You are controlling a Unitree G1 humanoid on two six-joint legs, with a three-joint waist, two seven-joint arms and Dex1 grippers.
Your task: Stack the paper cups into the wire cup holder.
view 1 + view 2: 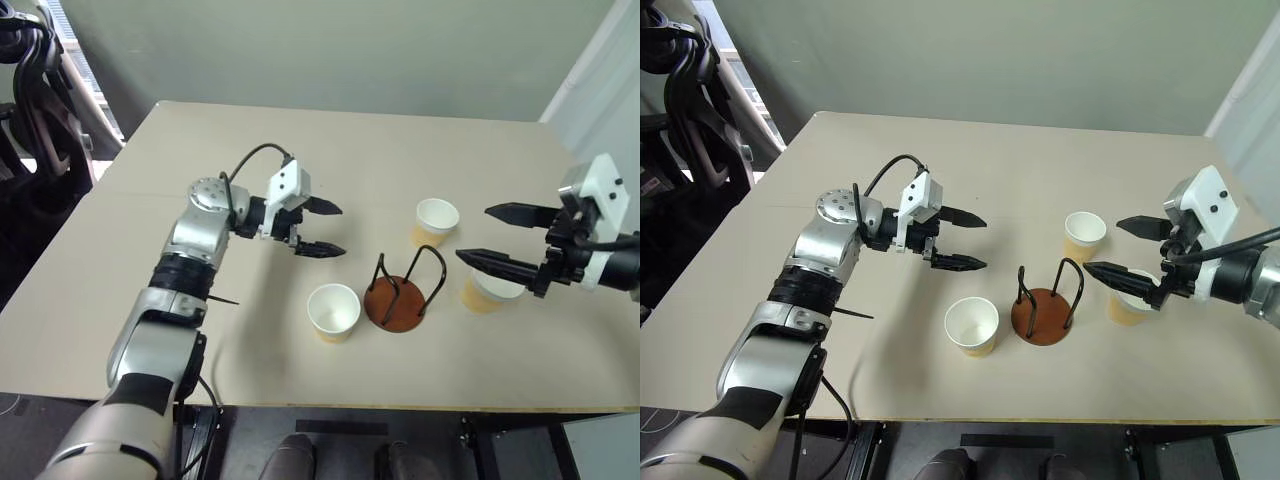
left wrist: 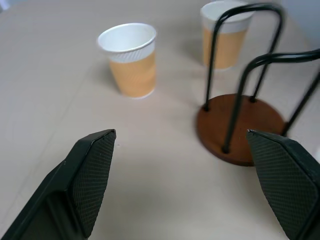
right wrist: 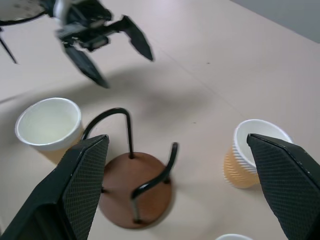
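Holder [image 1: 398,304] upright on the table [image 1: 300,150], empty, nothing inside the arches. Three cups, all upright, none stacked. Cup A [image 1: 333,312] just left of holder, slightly nearer the robot. Cup B [image 1: 436,221] behind holder, a bit to its right. Cup C [image 1: 487,290] right of holder, near it, partly hidden by the right gripper's lower finger. Left gripper [image 1: 322,229] hovers left of and behind holder, above the table, jaws spread wide, holding nothing. Right gripper [image 1: 475,233] right of holder, over cup C, jaws spread wide, holding nothing.
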